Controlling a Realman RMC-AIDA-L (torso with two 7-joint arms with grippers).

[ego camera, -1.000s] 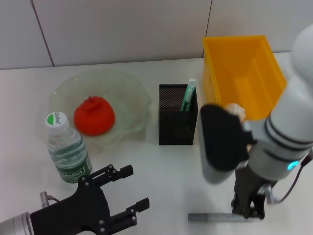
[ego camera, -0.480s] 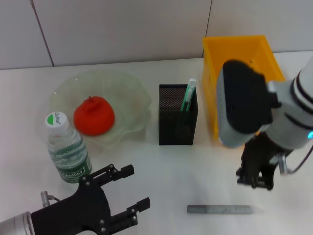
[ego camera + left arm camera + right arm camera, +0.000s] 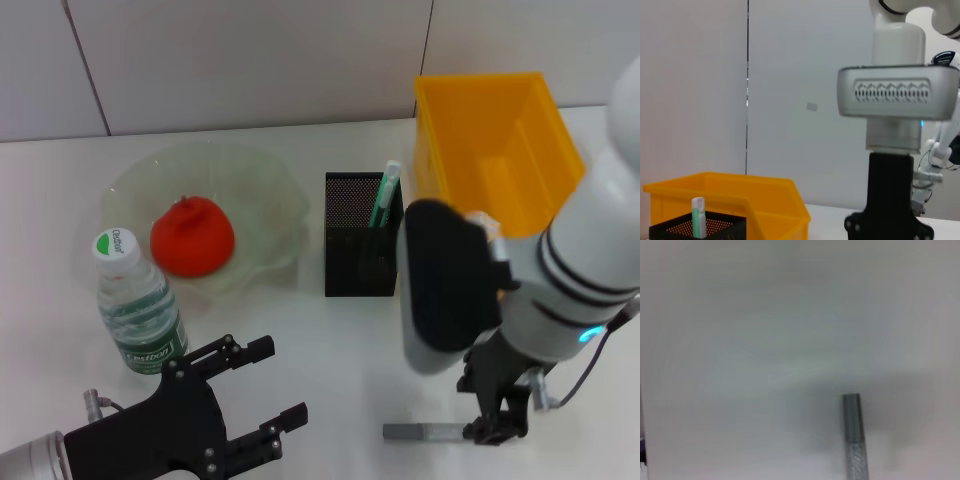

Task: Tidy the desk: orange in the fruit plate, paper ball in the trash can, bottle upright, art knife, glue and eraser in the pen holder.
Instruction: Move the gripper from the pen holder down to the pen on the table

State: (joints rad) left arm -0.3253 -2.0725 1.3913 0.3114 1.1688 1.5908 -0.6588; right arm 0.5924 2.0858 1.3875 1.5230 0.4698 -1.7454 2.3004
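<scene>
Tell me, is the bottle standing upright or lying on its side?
Upright: the bottle stands on the table with its cap on top, beside the fruit plate.

The red-orange orange (image 3: 192,236) sits in the ruffled green fruit plate (image 3: 262,190), the bottle (image 3: 139,305) stands upright beside it — the grey art knife (image 3: 422,432) lies flat on the worktop.

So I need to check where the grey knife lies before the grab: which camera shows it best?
The right wrist view: the knife lies unobstructed on the bare white desk, though only one end shows. The head view shows just a short grey stub beside the right hand, which covers the rest. The left wrist view shows none of it.
</scene>
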